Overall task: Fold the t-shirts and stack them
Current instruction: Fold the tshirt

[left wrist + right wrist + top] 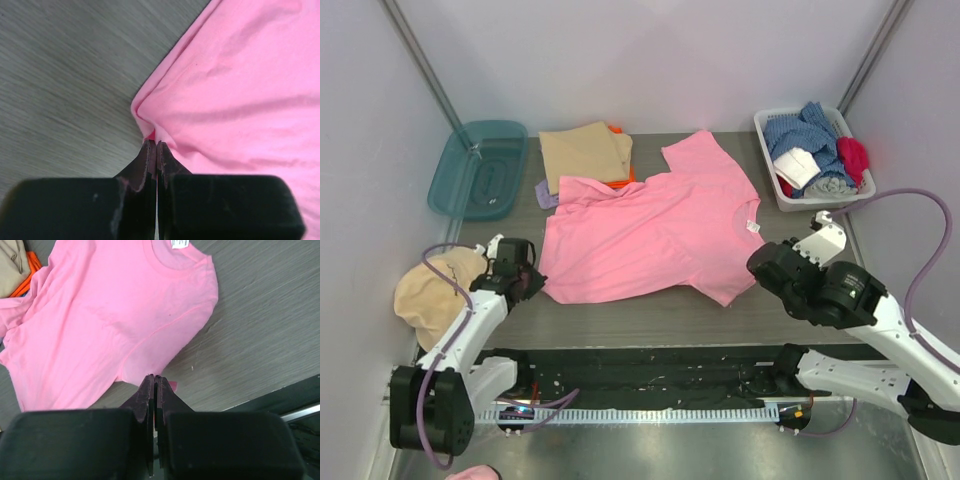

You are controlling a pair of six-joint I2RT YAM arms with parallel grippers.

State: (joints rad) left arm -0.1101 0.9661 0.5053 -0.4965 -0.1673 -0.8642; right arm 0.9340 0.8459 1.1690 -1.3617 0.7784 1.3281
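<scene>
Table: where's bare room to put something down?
Bare: the near strip of table between the pink t-shirt and the black rail, and a small patch between the shirt and the white basket. Crowded: left side, with teal tray, folded tan shirt and tan cap.

Robot lab cell — bare white walls [650,60], grey tabletop [620,325].

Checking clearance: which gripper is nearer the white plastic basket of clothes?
Right. The right gripper sits just nearside of the white plastic basket; the left gripper is across the pink cloth t-shirt.
</scene>
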